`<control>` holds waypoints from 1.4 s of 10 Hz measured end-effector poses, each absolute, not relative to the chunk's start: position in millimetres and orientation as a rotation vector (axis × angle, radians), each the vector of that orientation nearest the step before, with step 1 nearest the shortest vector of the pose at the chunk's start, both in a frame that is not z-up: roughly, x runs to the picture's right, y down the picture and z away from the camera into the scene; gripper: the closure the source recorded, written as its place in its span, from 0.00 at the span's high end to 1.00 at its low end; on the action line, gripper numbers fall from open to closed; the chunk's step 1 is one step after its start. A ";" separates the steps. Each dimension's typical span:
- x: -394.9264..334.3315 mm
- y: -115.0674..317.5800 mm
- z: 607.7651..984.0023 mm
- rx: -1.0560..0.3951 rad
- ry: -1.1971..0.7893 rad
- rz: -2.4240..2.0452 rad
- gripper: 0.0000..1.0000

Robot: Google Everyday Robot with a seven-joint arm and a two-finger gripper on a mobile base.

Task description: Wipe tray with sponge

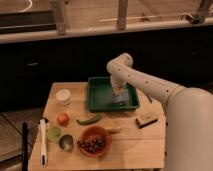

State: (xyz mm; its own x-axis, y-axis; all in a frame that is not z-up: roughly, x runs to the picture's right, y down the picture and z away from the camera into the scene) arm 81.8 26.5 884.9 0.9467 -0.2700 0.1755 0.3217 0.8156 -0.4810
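The gripper [119, 93] reaches down inside the green tray [96, 103], pressing a pale sponge [119, 98] near the tray's right side; its grip looks closed on it. The sponge likely handles light, soft, compressible, best pinched across its upper sides.

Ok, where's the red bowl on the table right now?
The red bowl sits near the front edge of the wooden table, just in front of the green pepper, well away from the gripper down in the green tray.
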 end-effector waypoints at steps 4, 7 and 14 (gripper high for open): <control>82.3 31.8 895.7 -0.532 -0.124 -0.344 0.01; 82.5 34.9 900.2 -0.536 -0.141 -0.365 0.01; 81.3 38.8 908.8 -0.541 -0.175 -0.408 0.01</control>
State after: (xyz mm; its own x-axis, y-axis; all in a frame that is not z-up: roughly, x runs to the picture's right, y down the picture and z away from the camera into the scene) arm 81.3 38.8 908.8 0.9056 -0.3299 0.2666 0.4205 0.7797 -0.4639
